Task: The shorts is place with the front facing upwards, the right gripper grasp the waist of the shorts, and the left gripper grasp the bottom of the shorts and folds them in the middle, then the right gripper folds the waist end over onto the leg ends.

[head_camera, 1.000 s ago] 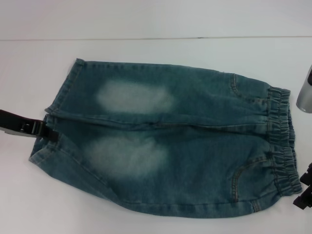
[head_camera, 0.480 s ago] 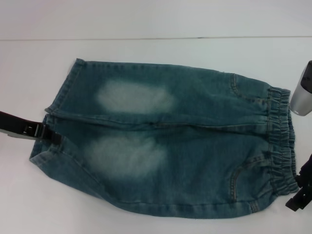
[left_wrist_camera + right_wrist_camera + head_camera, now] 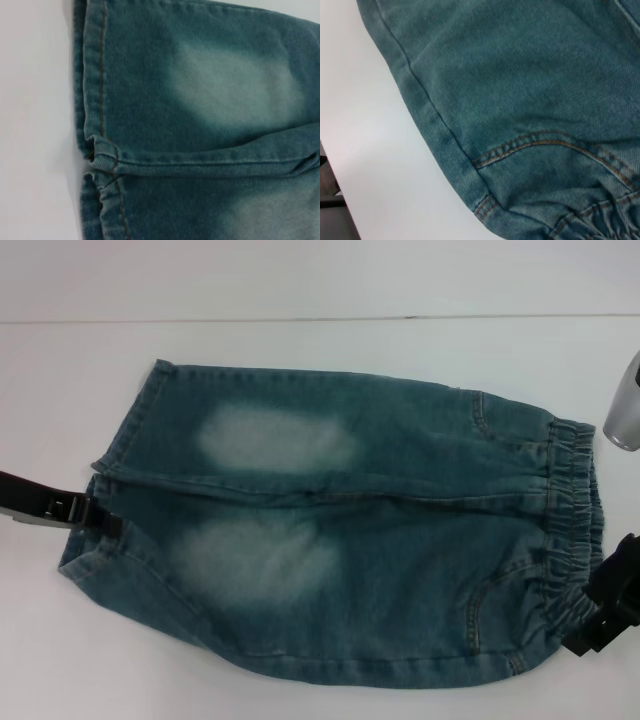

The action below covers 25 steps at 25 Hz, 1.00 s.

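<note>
Shorts (image 3: 340, 530) lie flat on the white table (image 3: 300, 290), front up, waist (image 3: 575, 530) toward our right, leg ends (image 3: 110, 480) toward our left. Our left gripper (image 3: 100, 517) sits at the leg ends where the two hems meet, touching the denim; we cannot tell how far its fingers are parted or whether they hold cloth. Our right gripper (image 3: 605, 615) is at the near corner of the waist, against the ruffled band, which is bunched there; it is open. Pale faded patches (image 3: 275, 440) mark each leg. Right wrist view shows pocket stitching (image 3: 545, 145) and side seam over table.
</note>
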{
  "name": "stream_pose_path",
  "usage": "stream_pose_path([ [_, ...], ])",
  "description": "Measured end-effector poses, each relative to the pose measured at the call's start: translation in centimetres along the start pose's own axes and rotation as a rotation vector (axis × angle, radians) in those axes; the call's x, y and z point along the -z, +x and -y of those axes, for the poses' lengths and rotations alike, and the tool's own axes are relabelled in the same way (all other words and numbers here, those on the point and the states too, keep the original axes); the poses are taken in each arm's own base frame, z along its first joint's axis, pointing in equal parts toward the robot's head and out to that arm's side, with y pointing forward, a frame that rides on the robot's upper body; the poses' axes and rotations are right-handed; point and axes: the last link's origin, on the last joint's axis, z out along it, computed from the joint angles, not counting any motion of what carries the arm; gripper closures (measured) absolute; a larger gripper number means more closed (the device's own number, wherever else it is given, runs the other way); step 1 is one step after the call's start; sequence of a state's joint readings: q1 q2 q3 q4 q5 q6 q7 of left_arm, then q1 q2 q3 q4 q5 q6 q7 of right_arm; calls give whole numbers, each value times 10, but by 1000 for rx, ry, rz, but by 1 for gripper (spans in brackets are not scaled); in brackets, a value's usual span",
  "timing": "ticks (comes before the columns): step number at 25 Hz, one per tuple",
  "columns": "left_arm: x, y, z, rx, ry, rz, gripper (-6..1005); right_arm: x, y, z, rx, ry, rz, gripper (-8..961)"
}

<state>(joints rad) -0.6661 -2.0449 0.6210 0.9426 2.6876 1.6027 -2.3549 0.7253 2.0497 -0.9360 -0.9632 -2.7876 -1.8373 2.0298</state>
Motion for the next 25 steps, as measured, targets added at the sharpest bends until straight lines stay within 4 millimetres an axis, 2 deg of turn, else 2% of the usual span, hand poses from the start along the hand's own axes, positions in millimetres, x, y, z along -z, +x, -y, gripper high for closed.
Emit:
stream_pose_path([
  [4, 0, 1, 0, -2, 1, -1, 986, -1, -2, -2, 17, -4, -1, 195],
  [9, 1, 3, 0, -6, 4, -4, 986, 3, -1, -2, 25, -6, -3, 393],
  [20, 5, 6, 0, -11, 6, -9, 986, 1, -1, -1, 22, -2, -2, 629],
  [25, 6, 8, 0, -13, 8, -13, 987, 2, 1, 0, 10, -1, 20, 856],
])
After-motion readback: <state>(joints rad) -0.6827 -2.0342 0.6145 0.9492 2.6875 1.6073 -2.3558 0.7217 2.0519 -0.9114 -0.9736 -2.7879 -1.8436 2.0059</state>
